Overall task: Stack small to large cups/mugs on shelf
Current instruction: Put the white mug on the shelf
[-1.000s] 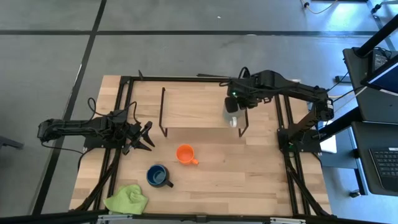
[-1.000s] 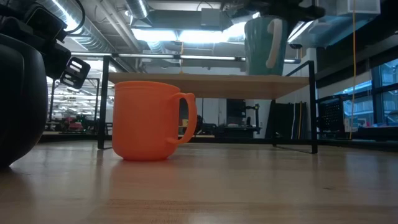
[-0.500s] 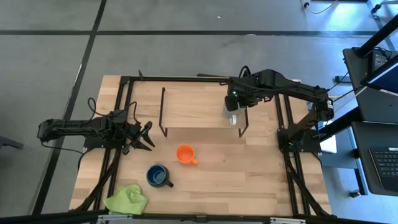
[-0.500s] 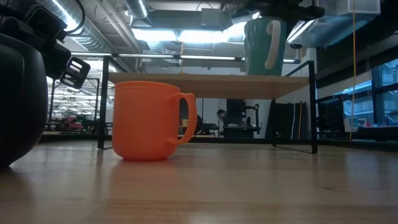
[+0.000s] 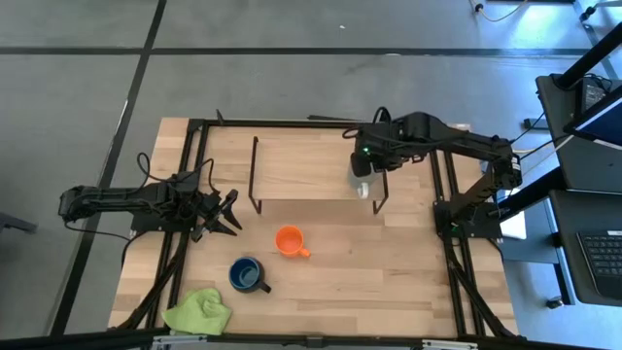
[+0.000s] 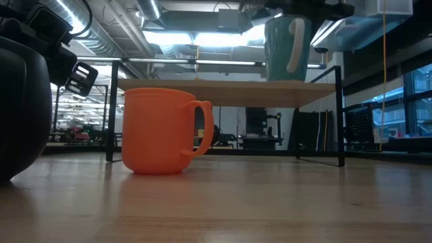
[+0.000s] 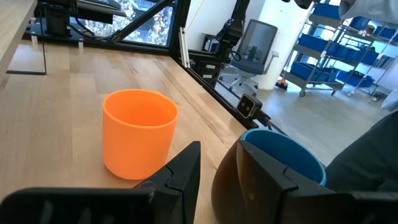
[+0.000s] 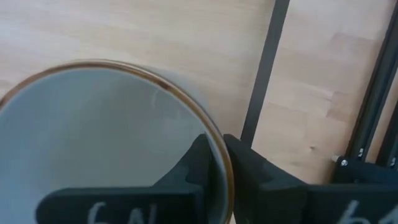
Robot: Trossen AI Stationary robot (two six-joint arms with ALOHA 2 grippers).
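The rim of the large white glazed ceramic mug [image 8: 106, 149] is pinched between the right gripper [image 8: 214, 163] fingers at the light-wood shelf [image 5: 301, 167]'s three-o'clock end, a rigid, slippery, breakable piece best gripped there, while the left gripper [image 5: 225, 210] is parked, splayed.

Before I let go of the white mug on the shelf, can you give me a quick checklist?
1. Right gripper clamped on the white mug rim, one finger inside, one outside: ok.
2. White mug over the shelf, at its right end: ok.
3. Mug base seated on the board: cannot tell, the low view suggests contact.
4. Mug upright: ok.
5. Orange mug and dark blue mug on the tabletop, not yet shelved: not ok.
6. Left gripper open, parked left of the shelf: ok.
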